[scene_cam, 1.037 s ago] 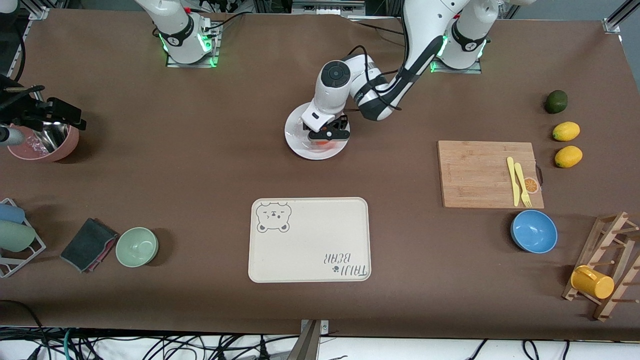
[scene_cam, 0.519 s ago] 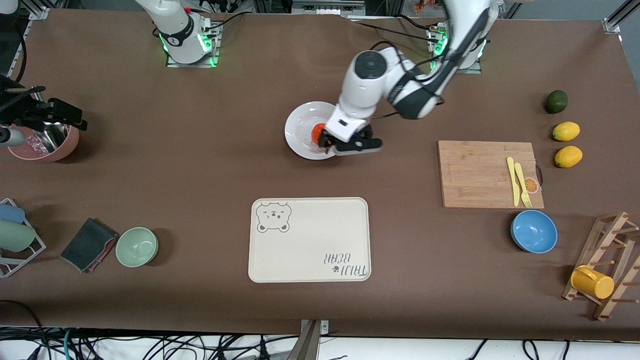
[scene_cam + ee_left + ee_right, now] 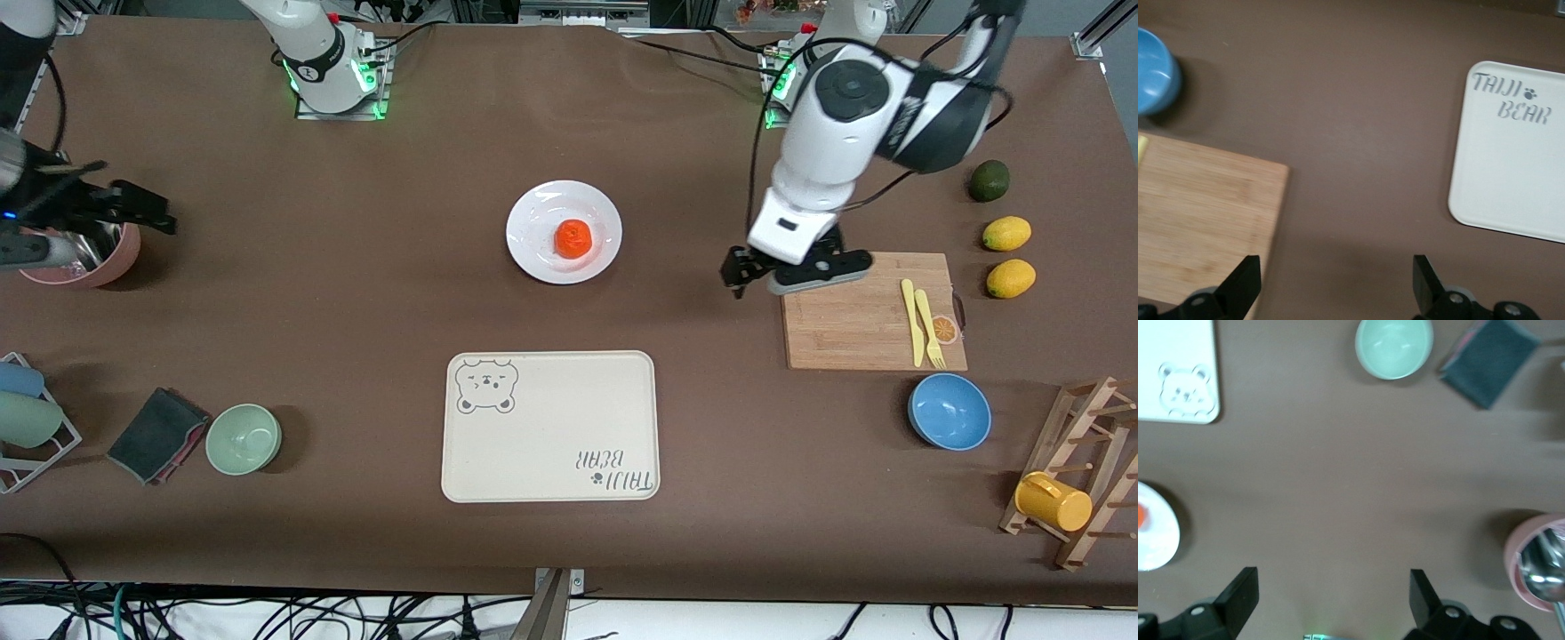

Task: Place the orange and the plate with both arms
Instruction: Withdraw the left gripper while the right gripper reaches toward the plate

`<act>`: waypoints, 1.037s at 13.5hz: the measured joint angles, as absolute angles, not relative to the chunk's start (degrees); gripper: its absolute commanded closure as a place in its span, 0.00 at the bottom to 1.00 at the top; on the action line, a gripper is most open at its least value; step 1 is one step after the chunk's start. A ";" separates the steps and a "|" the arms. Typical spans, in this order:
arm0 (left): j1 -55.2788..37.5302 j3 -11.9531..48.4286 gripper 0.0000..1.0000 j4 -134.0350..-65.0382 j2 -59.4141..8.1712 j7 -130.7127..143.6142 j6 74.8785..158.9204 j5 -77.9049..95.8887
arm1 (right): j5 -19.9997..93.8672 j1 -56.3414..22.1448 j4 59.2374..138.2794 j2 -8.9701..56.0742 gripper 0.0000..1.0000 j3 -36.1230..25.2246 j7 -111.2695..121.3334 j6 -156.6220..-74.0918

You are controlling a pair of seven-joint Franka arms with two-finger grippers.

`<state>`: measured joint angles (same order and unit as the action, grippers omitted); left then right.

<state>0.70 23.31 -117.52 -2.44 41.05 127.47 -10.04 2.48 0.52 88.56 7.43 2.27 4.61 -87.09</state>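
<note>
As the orange (image 3: 574,238) already lies in the middle of the plate (image 3: 533,253), with nothing touching it, the first part of the task looks finished. The plate stands on the desk (image 3: 356,293), at about 12 o'clock from the tray (image 3: 549,427) and apart from it. I judge that the plate, with the fruit on it, must yet go to its final place, maybe the tray, but the pictures do not say this. The left gripper (image 3: 796,271) hangs with its fingers apart and empty over the edge of the board (image 3: 853,320), at 3 o'clock from the plate. The right gripper (image 3: 133,209), also spread and empty, moves over the desk near the pink bowl (image 3: 84,258), at 9 o'clock from the plate
</note>
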 measured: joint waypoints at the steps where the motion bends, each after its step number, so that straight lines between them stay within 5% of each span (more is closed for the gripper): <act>1: 1.83 22.41 0.00 -117.55 -0.97 37.80 126.06 -8.06 | 3.20 -1.93 88.60 9.36 0.00 2.34 4.58 -87.12; 7: 3.83 12.96 0.00 -114.68 4.45 25.29 114.07 -5.01 | 14.20 -13.07 88.80 16.88 0.00 2.66 3.78 -87.52; 14: 0.14 -0.18 0.00 -94.61 3.85 16.53 86.79 2.39 | 32.23 -17.47 91.26 25.07 0.00 2.37 -1.44 -89.53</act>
<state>0.14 -0.18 -94.61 3.85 16.53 86.79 2.39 32.23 -17.47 91.26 25.07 2.37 -1.44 -89.53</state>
